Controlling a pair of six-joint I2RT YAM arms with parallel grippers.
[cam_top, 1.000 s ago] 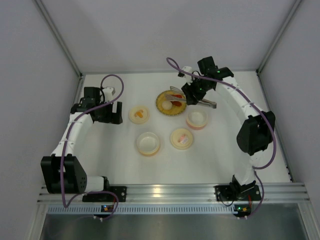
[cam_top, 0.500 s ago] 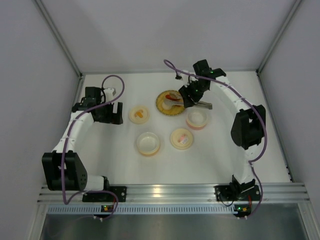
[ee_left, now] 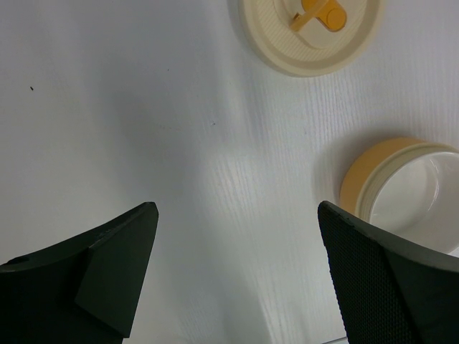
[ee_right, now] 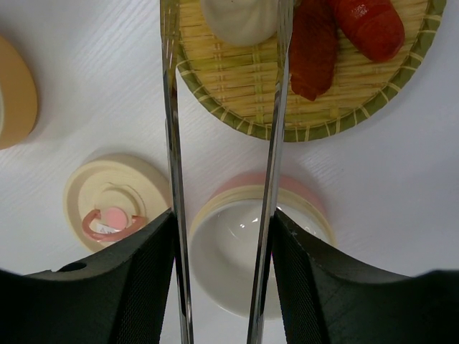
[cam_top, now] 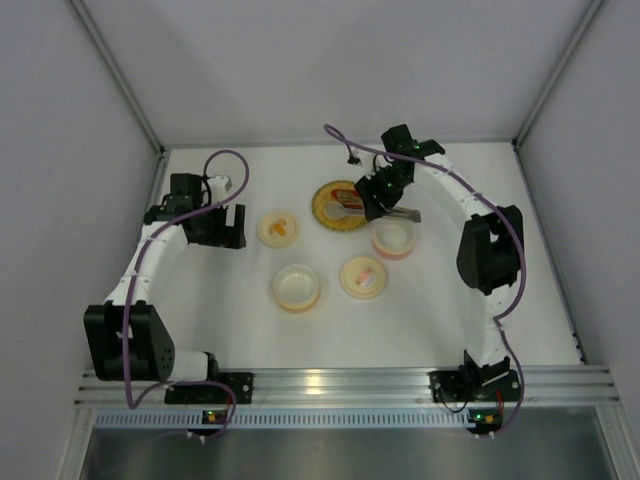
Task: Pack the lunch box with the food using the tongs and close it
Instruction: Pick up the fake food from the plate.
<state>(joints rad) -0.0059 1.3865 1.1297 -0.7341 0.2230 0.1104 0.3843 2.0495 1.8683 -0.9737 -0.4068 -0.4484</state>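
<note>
Both arms of the tongs (ee_right: 172, 143) straddle the cream ball (ee_right: 240, 18) (right gripper (ee_right: 224, 236) jaws pinch them); left gripper (ee_left: 235, 215) jaws spread.

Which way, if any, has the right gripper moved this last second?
Yes. The right gripper, holding the tongs, shifted left in the top view, closer over the woven plate.

Slim silver tongs (ee_right: 174, 179) run up the frame's middle, arms apart, either side of the cream-white ball (ee_right: 240, 18) at top centre. Two glossy red sausage pieces (ee_right: 312, 50) lie just right of it on the woven plate (ee_right: 237, 79). The open pink bowl (ee_right: 229, 251) sits at lower centre.
</note>
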